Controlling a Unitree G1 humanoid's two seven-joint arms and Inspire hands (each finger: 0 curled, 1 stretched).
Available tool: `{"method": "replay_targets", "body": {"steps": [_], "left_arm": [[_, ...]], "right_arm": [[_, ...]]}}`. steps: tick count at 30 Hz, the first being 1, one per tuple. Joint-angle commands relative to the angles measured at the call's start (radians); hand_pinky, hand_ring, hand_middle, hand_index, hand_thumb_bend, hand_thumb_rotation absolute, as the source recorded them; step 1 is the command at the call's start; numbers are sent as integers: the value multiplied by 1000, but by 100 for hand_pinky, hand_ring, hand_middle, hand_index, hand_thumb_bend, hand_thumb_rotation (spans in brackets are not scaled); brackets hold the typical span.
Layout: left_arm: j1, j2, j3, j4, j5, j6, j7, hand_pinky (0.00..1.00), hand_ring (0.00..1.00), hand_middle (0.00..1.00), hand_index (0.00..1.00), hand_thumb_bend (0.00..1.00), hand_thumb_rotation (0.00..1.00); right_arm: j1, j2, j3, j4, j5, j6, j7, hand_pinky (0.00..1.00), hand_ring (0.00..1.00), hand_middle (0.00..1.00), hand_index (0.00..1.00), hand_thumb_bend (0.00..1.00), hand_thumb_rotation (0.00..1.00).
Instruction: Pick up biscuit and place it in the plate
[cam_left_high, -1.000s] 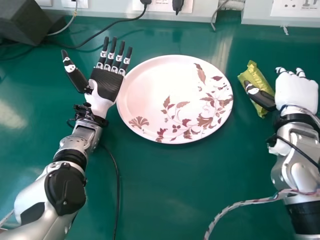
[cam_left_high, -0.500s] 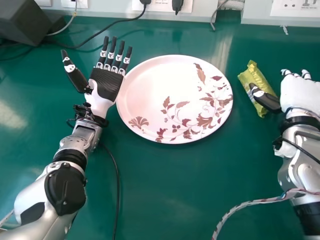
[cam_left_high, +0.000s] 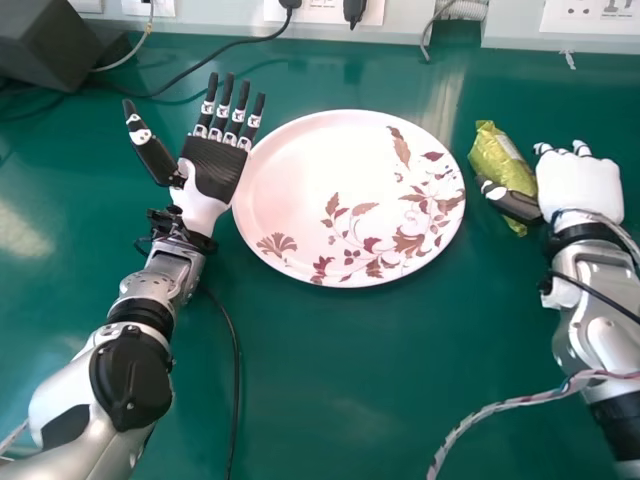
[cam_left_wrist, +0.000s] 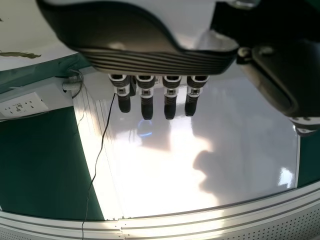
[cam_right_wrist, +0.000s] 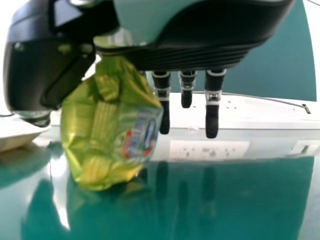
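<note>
The biscuit packet (cam_left_high: 499, 160), yellow-green and crinkled, lies on the table right of the white flowered plate (cam_left_high: 290, 180). My right hand (cam_left_high: 580, 190) is just right of the packet, palm down, its thumb across the packet's lower part. In the right wrist view the packet (cam_right_wrist: 105, 135) is beside the thumb of my right hand (cam_right_wrist: 200, 45), whose fingers hang straight and are not curled round it. At the plate's left edge my left hand (cam_left_high: 212, 170) is palm up with fingers spread; the left wrist view has my left hand (cam_left_wrist: 155, 57) with straight fingers.
A dark box (cam_left_high: 50, 45) stands at the back left, with black cables (cam_left_high: 215, 55) running over the green table. Wall sockets (cam_left_high: 325, 10) line the back edge. A braided cable (cam_left_high: 490, 408) hangs beside the right forearm.
My right hand moved a little right, then back left. The packet has shifted slightly left and turned, with the thumb at it. The left hand and the plate stayed put.
</note>
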Motion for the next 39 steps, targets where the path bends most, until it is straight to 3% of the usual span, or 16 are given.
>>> {"method": "replay_targets", "body": {"steps": [1, 13, 17, 19, 22, 23, 24, 27, 30, 35, 39], "left_arm": [[36, -18, 1, 13, -3, 3, 2, 100, 98, 100, 100, 100, 63], [37, -17, -4, 13, 1, 1, 0, 100, 97, 100, 100, 100, 58], [38, -15, 7, 15, -11, 23, -8, 100, 96, 100, 100, 100, 58], [38, -12, 13, 18, -20, 50, -19, 100, 96, 100, 100, 100, 58], [40, -4, 20, 24, -29, 88, -28, 100, 96, 100, 100, 100, 58], [41, -3, 23, 26, -33, 97, -32, 100, 96, 100, 100, 100, 58], [41, -3, 25, 27, -37, 104, -36, 100, 96, 100, 100, 100, 59], [40, -4, 54, 33, -72, 147, -8, 100, 96, 100, 100, 100, 59], [37, -3, 71, 36, -95, 180, 12, 100, 96, 100, 100, 100, 58], [36, -9, 93, 36, -125, 208, 18, 98, 97, 100, 100, 100, 60], [35, -11, 98, 33, -133, 212, 40, 99, 97, 100, 100, 100, 59]], "right_arm": [[-12, -11, 17, 24, 2, -13, -4, 66, 76, 83, 91, 87, 64], [-28, -11, 73, 99, -7, -45, -50, 64, 75, 83, 91, 85, 65], [-24, -17, 79, 122, 0, -64, -79, 63, 75, 83, 92, 83, 59], [-21, -21, 80, 123, 1, -66, -81, 61, 73, 84, 93, 77, 54], [-14, -26, 78, 123, 4, -72, -91, 53, 66, 87, 91, 59, 31], [-11, -27, 77, 120, 6, -73, -91, 53, 65, 88, 91, 58, 28], [-9, -29, 76, 117, 6, -73, -89, 52, 63, 88, 90, 54, 18], [1, -34, 69, 107, 14, -77, -89, 50, 57, 82, 86, 55, 2], [10, -42, 65, 96, 18, -78, -90, 49, 54, 81, 86, 52, 0], [18, -57, 60, 74, 6, -63, -72, 48, 59, 83, 90, 23, 0], [26, -62, 42, 59, 18, -63, -71, 48, 63, 78, 86, 14, 0]]}}
